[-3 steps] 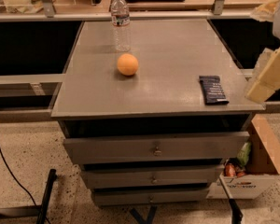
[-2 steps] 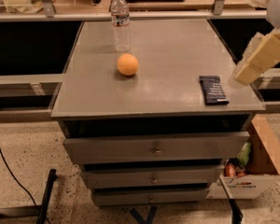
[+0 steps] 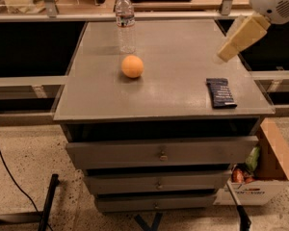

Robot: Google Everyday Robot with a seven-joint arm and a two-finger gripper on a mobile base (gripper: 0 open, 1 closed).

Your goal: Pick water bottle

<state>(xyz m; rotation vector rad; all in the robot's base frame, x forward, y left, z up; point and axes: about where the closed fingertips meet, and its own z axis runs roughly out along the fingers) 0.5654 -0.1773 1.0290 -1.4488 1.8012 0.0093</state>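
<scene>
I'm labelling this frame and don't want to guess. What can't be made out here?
Camera view:
- Gripper, above the table's right rear: its arm is cut off by the picture's top right corner.
- Water bottle, left of centre on the table: label too small to read.
- Dark packet: print too small.
- Drawers: contents hidden by their fronts.
- Cardboard box: cut off by right edge.

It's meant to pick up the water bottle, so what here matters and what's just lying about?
For the job: water bottle, left of centre on the cabinet top; tool, hanging over the right edge, apart from it.
Lying about: orange ball; dark packet; cardboard box on the floor.
</scene>
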